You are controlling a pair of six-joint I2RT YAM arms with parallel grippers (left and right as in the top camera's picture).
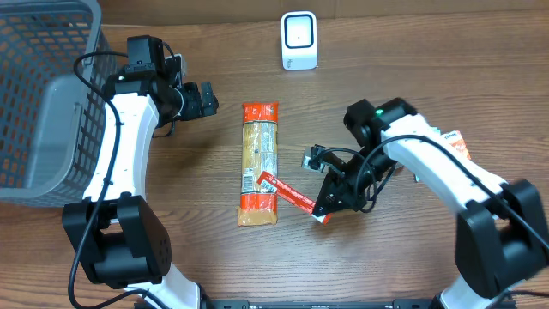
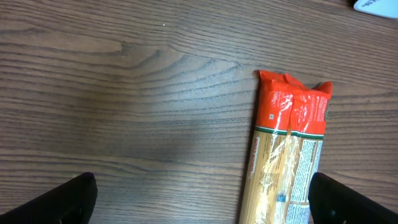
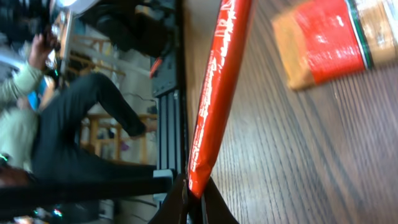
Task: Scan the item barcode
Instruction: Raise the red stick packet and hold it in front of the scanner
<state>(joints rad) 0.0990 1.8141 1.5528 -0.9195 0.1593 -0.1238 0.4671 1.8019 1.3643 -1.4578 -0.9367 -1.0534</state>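
My right gripper (image 1: pixel 324 209) is shut on one end of a slim red packet (image 1: pixel 287 192), which slants up and left toward the lower end of a long pasta package (image 1: pixel 259 163). In the right wrist view the red packet (image 3: pixel 217 87) rises from between my pinched fingers (image 3: pixel 196 199), with the pasta package's red end (image 3: pixel 336 37) beyond it. A white scanner (image 1: pixel 299 40) stands at the far middle of the table. My left gripper (image 1: pixel 206 100) is open, left of the pasta package's top end. In the left wrist view, the package (image 2: pixel 286 162) lies just inside the right fingertip (image 2: pixel 339 202).
A grey wire basket (image 1: pixel 43 94) fills the far left corner. Another orange and white packet (image 1: pixel 455 142) lies partly under my right arm at the right. In the left wrist view, the scanner's white edge (image 2: pixel 376 5) shows at the top right.
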